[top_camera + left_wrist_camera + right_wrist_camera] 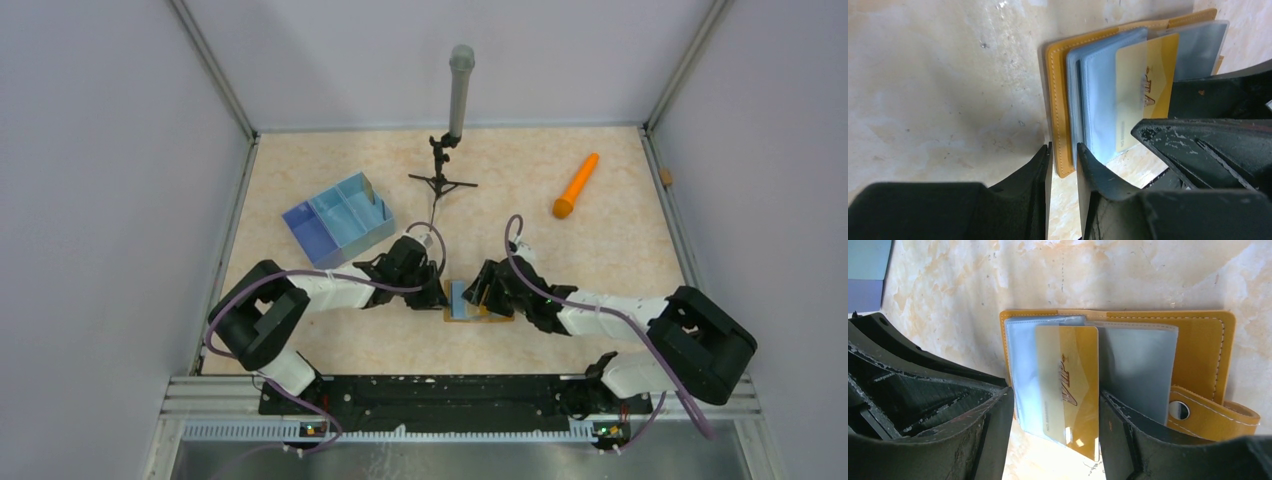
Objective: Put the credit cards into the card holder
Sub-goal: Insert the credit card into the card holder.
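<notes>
Card holder (1203,350): lies open on the tabletop (1123,275), between both arms.
Right end effector (1055,392): jaws wide, straddling the gold card (1068,390), not clamped.
Left end effector (1063,150): nearly closed over the cover's edge; grip unclear.
Risk: the gold card looks only part-sleeved, so a push could skew it or slide the card holder.

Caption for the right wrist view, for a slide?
Open right gripper straddles a gold card on the open card holder.

Both arms are black and white. The left arm (325,285) and the right arm (600,312) each have fat black joints, white tubes between them, and a thin purple cable (509,245) looping along. The black fingers (983,435) look scratched and worn.
</notes>
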Controlling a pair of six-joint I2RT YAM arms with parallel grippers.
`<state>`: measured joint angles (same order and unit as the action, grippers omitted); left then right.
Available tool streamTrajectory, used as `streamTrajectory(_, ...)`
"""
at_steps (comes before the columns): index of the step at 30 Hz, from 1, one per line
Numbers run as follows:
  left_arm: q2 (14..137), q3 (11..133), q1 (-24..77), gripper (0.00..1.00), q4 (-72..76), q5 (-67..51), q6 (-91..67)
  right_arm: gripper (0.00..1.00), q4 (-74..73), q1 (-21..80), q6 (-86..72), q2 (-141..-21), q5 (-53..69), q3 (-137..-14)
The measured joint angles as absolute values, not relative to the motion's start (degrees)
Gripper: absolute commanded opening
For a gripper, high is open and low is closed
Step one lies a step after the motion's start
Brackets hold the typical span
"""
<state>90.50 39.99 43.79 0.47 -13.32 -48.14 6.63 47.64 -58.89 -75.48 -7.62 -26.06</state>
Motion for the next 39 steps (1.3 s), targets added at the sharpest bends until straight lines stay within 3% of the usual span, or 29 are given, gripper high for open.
streamTrajectory(4, 91.0, 39.2, 43.9, 0.18, 2.2, -15.4, -48.5, 0.46, 7.4, 47.6, -58.7, -76.6, -7.4, -26.3)
streamTrajectory(8, 91.0, 38.2, 43.8, 0.13, 3.5, -16.1, -48.6, 0.43, 8.6, 47.6, -58.5, -77.8, -7.5, -26.4)
streamTrajectory(20, 91.1, 35.4, 43.7, 0.07, 7.4, -19.9, -51.2, 0.60, 6.1, 49.7, -53.9, -82.6, -11.0, -32.6)
streamTrajectory(26, 91.1, 35.4, 44.0, 0.03, 7.5, -18.5, -52.4, 0.77, 0.4, 51.2, -48.5, -82.5, -11.4, -35.6)
streamTrajectory(32, 91.4, 35.8, 44.2, 0.01, 8.0, -17.1, -52.7, 0.78, -1.9, 51.6, -41.9, -82.3, -10.5, -36.5)
streamTrajectory(39, 91.7, 36.6, 44.3, 0.00, 7.2, -16.0, -52.6, 0.72, -1.1, 51.4, -34.9, -84.3, -8.7, -37.8)
